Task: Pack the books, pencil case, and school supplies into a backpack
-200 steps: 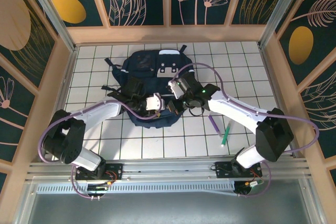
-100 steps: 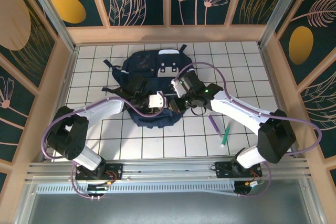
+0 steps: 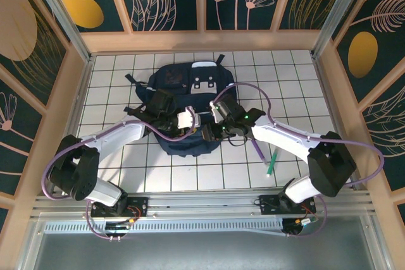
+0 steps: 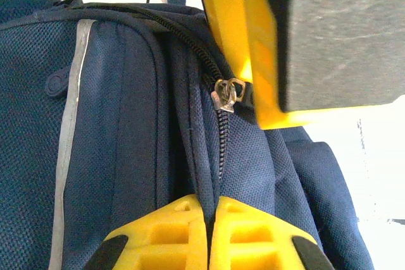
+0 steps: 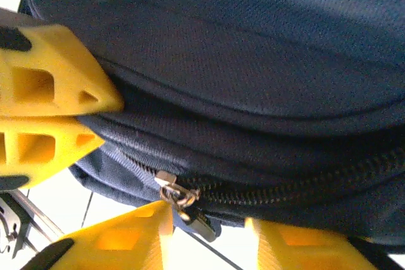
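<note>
White tiled table, near side: slim purple pen and green pen lie unpacked. Beyond, left gripper, jaws pressed together, pinches woven navy backpack fabric; right gripper, jaws spread about the metal zip pull. Step judged: unzipping; next, clamp the pull and draw it along

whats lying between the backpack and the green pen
The purple pen lies between the backpack and the green pen, close beside the green one and apart from the backpack. The top view shows it.
</note>
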